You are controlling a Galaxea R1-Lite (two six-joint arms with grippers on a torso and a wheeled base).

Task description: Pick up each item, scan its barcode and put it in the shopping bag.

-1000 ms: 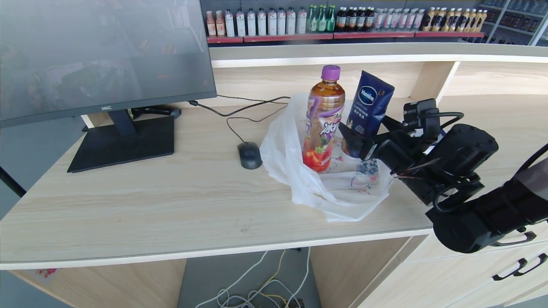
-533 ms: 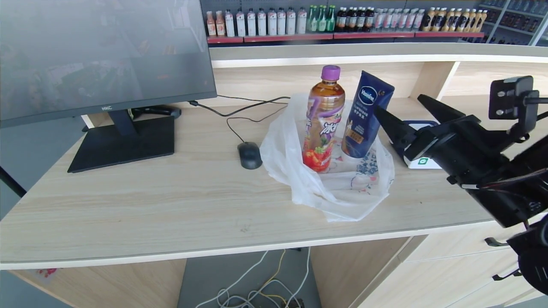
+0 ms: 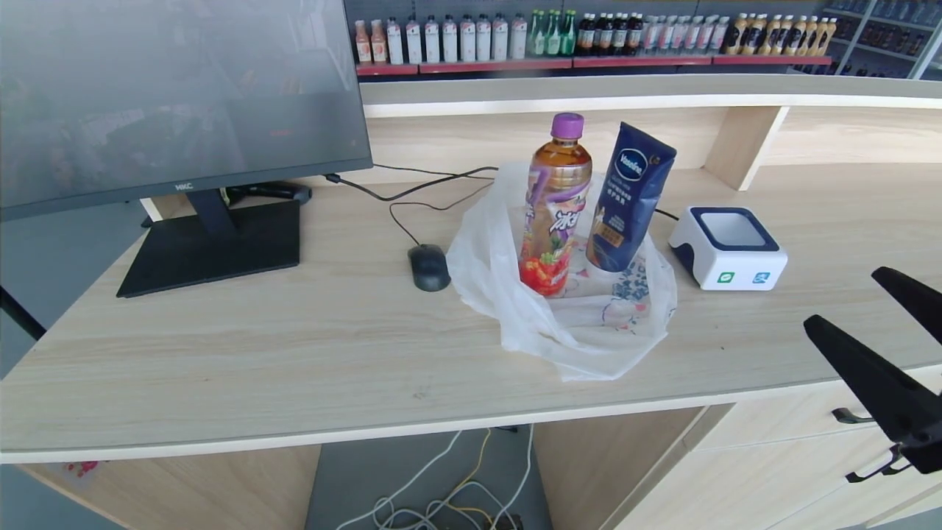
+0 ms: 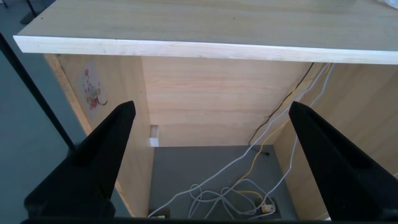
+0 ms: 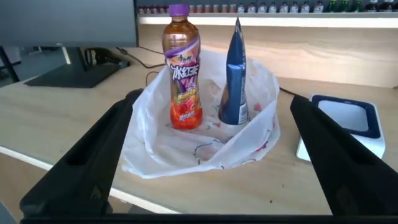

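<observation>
The shopping bag, a thin white plastic one, sits open on the light wooden counter a little right of its middle, with two items standing upright inside it. At the far left of the counter stands a dark computer monitor on a flat black base, and a black mouse lies between that base and the bag, just beside the bag's left edge. Inside the bag, the tea bottle with the purple cap stands on the left and the dark blue lotion tube stands cap-down on the right, close beside the bottle and leaning slightly. Just to the right of the bag, a white barcode scanner with a blue-rimmed window on top rests on the counter, apart from the plastic. The right gripper hangs at the right edge of the counter, near its front and well apart from the scanner and the bag; its fingers are spread wide and hold nothing. The left gripper is low, at about counter height in front of the counter's front edge, also spread wide and empty, with loose cables lying on the floor under the counter. Rows of drink bottles line a shelf in the room behind.
</observation>
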